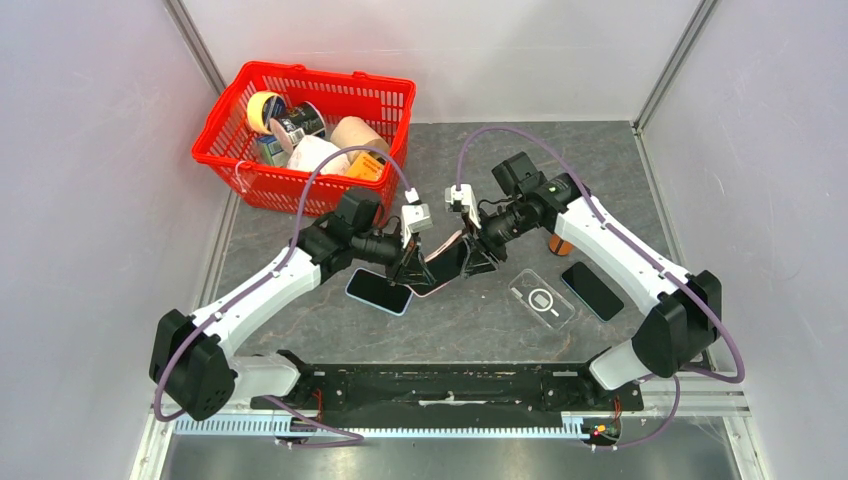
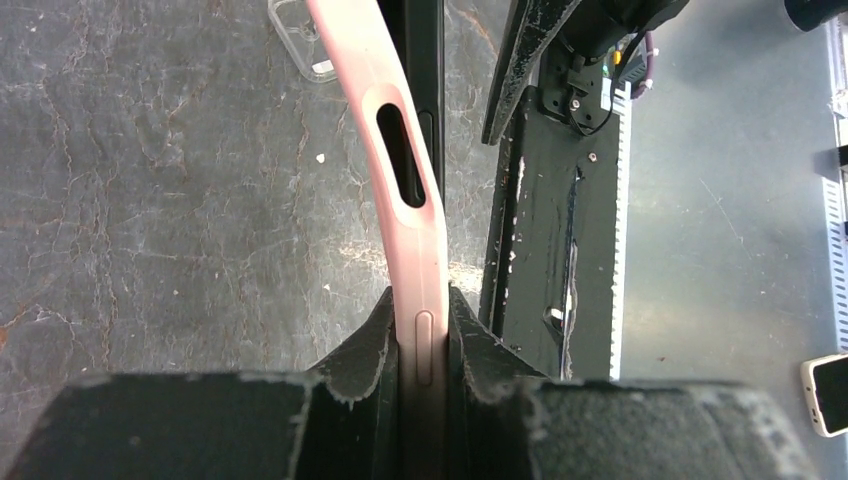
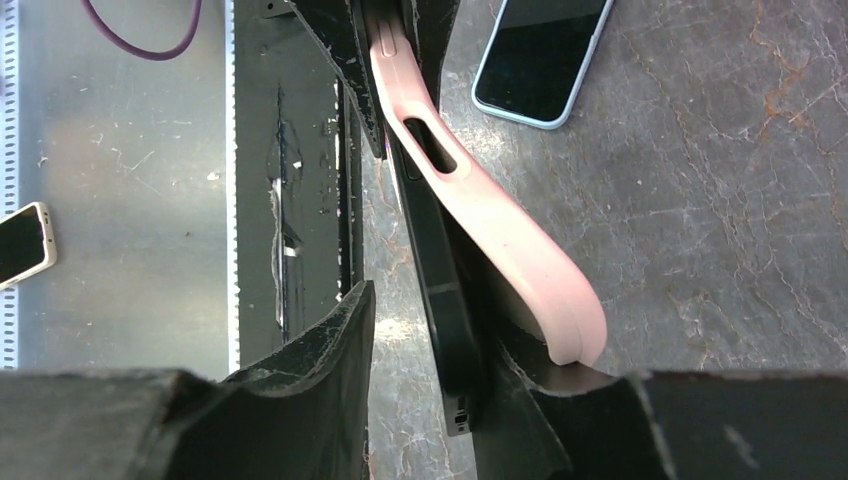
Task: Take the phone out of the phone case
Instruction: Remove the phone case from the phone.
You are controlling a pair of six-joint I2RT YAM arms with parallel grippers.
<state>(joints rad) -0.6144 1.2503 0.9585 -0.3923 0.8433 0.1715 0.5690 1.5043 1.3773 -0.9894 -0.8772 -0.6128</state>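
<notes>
A pink phone case (image 1: 441, 272) with a black phone in it is held in the air between both grippers over the table's middle. My left gripper (image 1: 412, 268) is shut on one end of the case (image 2: 395, 130), its fingers pinching the case's edge by the side button; in its wrist view the gripper (image 2: 425, 320) grips the edge. My right gripper (image 1: 470, 258) is at the other end. In the right wrist view its jaws (image 3: 430, 320) stand apart. The black phone (image 3: 445, 290) lies between them against the right finger, with a gap to the left finger. The pink case (image 3: 510, 240) is peeled off the phone and bends outside the right finger.
A red basket (image 1: 270, 185) of goods stands at the back left. A blue-cased phone (image 1: 379, 291) lies on the table under the left gripper. A clear case (image 1: 541, 299), a black phone (image 1: 592, 290) and an orange object (image 1: 558, 245) lie at the right.
</notes>
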